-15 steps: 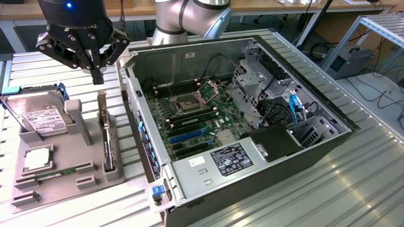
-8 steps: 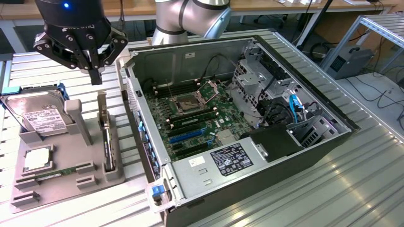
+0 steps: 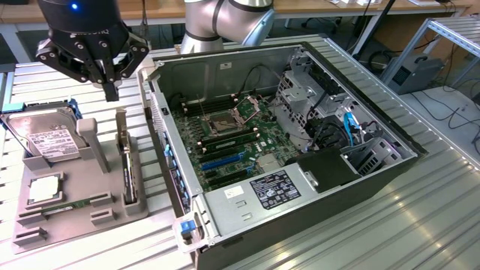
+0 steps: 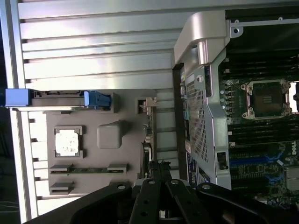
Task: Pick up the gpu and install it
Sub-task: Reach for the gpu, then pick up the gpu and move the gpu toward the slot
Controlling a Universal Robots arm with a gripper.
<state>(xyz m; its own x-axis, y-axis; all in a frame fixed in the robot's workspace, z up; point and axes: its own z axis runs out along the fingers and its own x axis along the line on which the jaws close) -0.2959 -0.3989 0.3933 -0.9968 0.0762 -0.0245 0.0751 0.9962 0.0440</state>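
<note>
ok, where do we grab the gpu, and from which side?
Top long edge, mid-length, coming straight down from above, I'd say. The gpu stands on edge in a slot of the grey holder, so its upper edge is the exposed part; fingers would pinch across its thin faces. The computer case crowds it on the exterior view's right.

The computer case (image 3: 217, 70) is bare grey sheet metal with a dull sheen, and its motherboard (image 3: 232, 143) is glossy green circuit board. Under the case, the table (image 3: 420, 225) is ribbed brushed metal that glares. Beside the case, the parts tray (image 3: 75, 225) looks like matt grey plastic. Its hard drive (image 3: 45, 138) is shiny silver metal with a white paper label, and the gpu (image 3: 129, 169), edge-on, is dark and dull. The gripper (image 3: 111, 84) is smooth black, faintly glossy.
</note>
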